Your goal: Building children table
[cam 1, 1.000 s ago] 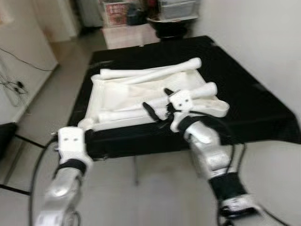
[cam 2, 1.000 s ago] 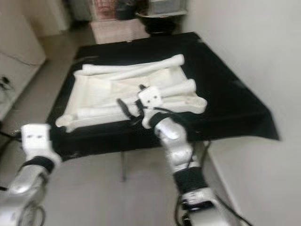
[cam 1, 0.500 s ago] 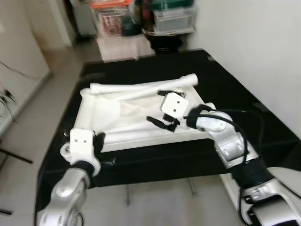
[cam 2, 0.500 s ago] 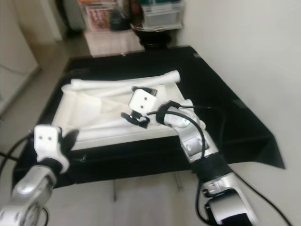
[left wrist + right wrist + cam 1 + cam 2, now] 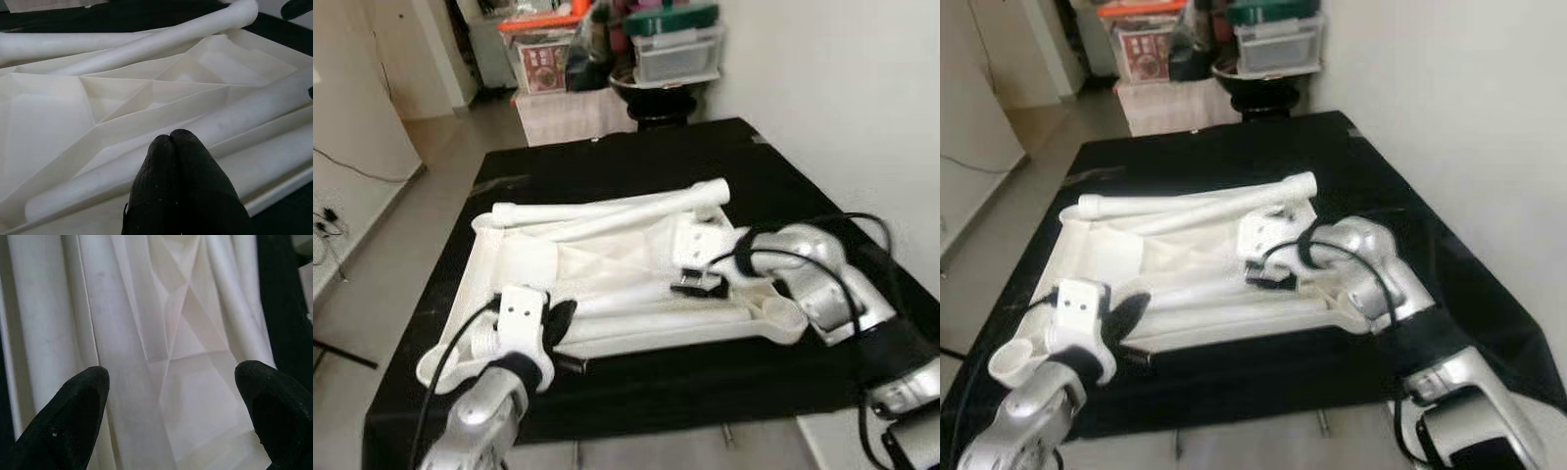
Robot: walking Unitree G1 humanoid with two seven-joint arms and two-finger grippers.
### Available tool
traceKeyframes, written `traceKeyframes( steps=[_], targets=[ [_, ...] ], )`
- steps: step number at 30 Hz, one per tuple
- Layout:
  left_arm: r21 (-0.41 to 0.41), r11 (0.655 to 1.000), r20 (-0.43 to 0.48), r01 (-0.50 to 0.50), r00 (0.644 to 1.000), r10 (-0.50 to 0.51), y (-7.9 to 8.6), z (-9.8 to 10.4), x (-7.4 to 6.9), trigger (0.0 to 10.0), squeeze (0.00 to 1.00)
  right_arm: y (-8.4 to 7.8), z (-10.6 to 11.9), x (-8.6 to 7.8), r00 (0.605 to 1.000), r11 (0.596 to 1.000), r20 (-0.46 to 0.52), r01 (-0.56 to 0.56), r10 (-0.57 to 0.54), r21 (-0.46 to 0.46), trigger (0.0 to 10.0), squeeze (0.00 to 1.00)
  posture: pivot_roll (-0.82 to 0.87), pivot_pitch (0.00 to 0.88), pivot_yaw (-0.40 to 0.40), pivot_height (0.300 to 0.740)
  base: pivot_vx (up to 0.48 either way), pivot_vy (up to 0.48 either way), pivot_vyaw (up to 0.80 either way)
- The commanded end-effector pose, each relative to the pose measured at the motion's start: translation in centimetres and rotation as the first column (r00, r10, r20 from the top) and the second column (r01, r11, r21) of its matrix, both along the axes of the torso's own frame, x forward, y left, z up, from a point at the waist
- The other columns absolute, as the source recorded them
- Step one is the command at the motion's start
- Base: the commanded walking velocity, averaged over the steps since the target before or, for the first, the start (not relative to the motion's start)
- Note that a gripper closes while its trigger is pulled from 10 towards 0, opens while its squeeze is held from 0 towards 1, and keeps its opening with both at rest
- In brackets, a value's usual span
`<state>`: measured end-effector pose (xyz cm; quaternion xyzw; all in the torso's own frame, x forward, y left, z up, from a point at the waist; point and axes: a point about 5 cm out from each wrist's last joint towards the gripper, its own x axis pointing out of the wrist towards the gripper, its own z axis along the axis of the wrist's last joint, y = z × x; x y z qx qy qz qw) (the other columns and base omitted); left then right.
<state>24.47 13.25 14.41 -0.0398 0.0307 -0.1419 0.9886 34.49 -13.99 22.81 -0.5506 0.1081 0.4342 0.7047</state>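
Table: a big table (image 5: pixel 803 196) with a black cloth over it stood beside a white wall.
White tabletop: the children's tabletop (image 5: pixel 607 269) lay flat on the black cloth, underside up, so its ribs showed.
Legs: two long white legs (image 5: pixel 607 208) lay across the far edge of the tabletop, and two more white legs (image 5: pixel 656 318) lay along the near side.
Left gripper: the left gripper (image 5: pixel 178 142) was at the near left corner of the tabletop. Its jaws were pressed tight together and had hold of nothing. The tips sat just over a near leg, pointing across the ribbed part.
Right gripper: the right gripper (image 5: pixel 173 382) was over the right part of the tabletop, near the end of a near leg. Its jaws were spread wide apart and had hold of nothing. The white ribs and a leg lay between the two black fingers (image 5: pixel 68 416).
Behind the table: plastic boxes (image 5: pixel 675 44) stood on a cloth-covered stand and on a round black stand (image 5: pixel 656 88).
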Motion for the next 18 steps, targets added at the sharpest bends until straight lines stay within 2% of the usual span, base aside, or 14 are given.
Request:
traceKeyframes(
  steps=[1,2,7,9,10,11,12,15,16,18],
  targets=[
    [0.009,1.0,0.0,-0.004,1.0,0.004,0.0,0.0,-0.3,10.0,0.0,-0.2,0.0,0.4,1.0,0.999,0.002,0.023,-0.023,-0.029,10.0,0.0,-0.08,0.03,0.068,0.74,0.0,0.0,0.0],
    [0.009,1.0,0.0,-0.004,1.0,0.004,0.0,0.0,-0.3,10.0,0.0,-0.2,0.0,0.4,1.0,0.999,0.002,0.023,-0.023,-0.029,10.0,0.0,-0.08,0.03,0.068,0.74,0.0,0.0,0.0],
    [-0.008,0.993,-0.021,-0.116,0.993,0.116,0.8,-0.2,-0.3,10.0,0.0,1.4,-0.2,0.8,1.0,0.999,-0.022,0.007,-0.008,-0.042,10.0,0.0,-0.07,0.035,0.059,0.74,0.0,-0.469,0.0],
    [-0.014,0.991,-0.054,-0.131,0.99,0.13,1.1,-0.6,-0.4,10.0,0.0,2.3,-0.7,0.6,0.996,1.0,-0.093,-0.01,0.008,-0.028,10.0,0.0,-0.07,0.036,0.058,0.74,0.0,0.0,0.0],
    [-0.014,0.991,-0.054,-0.131,0.99,0.13,1.1,-0.6,-0.4,10.0,0.0,2.3,-0.7,0.6,0.996,1.0,-0.093,-0.01,0.008,-0.028,10.0,0.0,-0.07,0.036,0.058,0.74,0.0,0.0,0.0],
    [-0.031,0.99,-0.068,-0.137,0.989,0.134,1.2,-0.7,-0.5,10.0,0.0,2.7,-1.1,0.4,0.989,0.999,-0.146,-0.027,0.024,-0.018,10.0,0.0,-0.07,0.039,0.058,0.74,0.0,0.0,0.0],
    [-0.031,0.99,-0.068,-0.137,0.989,0.134,1.2,-0.7,-0.5,10.0,0.0,2.7,-1.1,0.4,0.989,0.999,-0.146,-0.027,0.024,-0.018,10.0,0.0,-0.07,0.039,0.058,0.74,0.0,0.0,0.0],
    [-0.038,0.992,-0.116,-0.119,0.987,0.114,1.2,-1.3,-1.3,10.0,0.0,4.7,-1.1,0.4,0.937,0.995,-0.342,-0.051,0.076,0.082,10.0,0.0,-0.07,0.053,0.056,0.74,0.0,0.0,0.0],
    [-0.038,0.992,-0.116,-0.119,0.987,0.114,1.2,-1.3,-1.3,10.0,0.0,4.7,-1.1,0.4,0.937,0.995,-0.342,-0.051,0.076,0.082,10.0,0.0,-0.07,0.053,0.056,0.74,0.0,0.0,0.0],
    [-0.024,0.993,-0.136,-0.112,0.985,0.108,1.1,-1.5,-1.7,10.0,0.0,5.3,-1.0,1.2,0.914,0.996,-0.403,-0.014,0.047,0.085,10.0,0.0,-0.07,0.058,0.052,0.74,0.0,0.0,0.0]
  ],
)
